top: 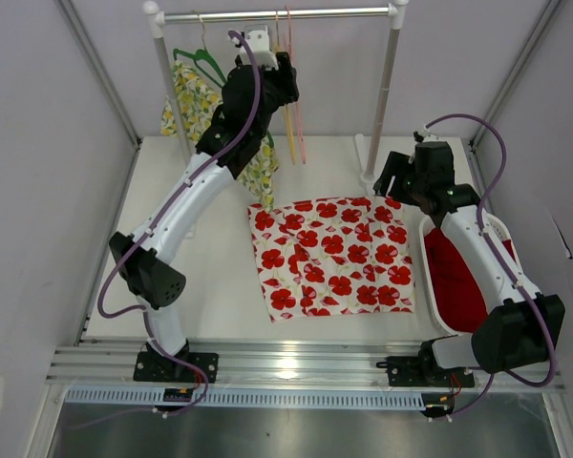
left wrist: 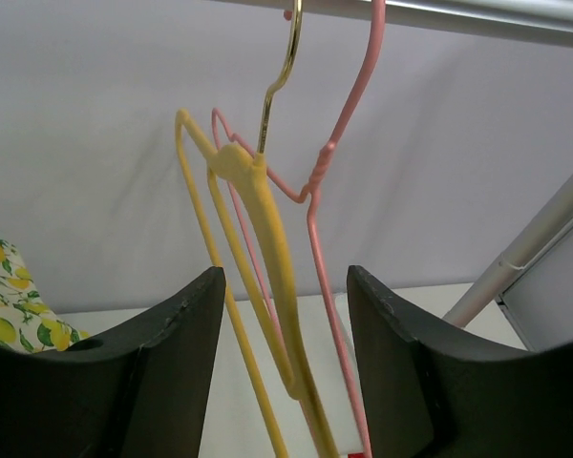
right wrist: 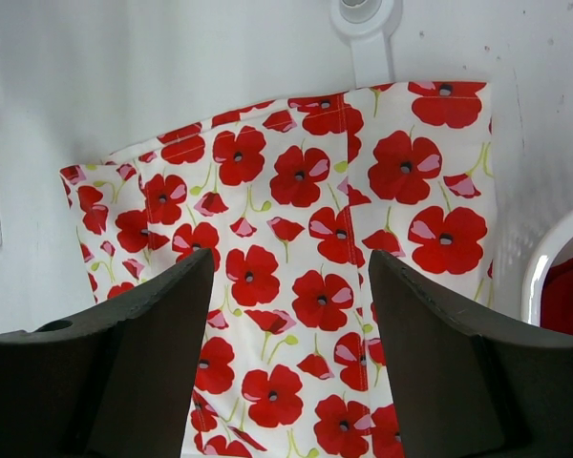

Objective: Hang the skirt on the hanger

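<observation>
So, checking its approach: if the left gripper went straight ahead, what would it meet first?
Probably the yellow hanger, framed between the left gripper's open jaws; the pink hanger hangs close by, depth unclear.

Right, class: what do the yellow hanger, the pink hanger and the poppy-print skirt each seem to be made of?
Yellow hanger: probably plastic, smooth, thick moulded body; its hook looks like brassy metal. Pink hanger: thin wire, likely coated, twisted at the neck. Poppy-print skirt: light woven cloth, matte, lying flat with stitched seams.
</observation>
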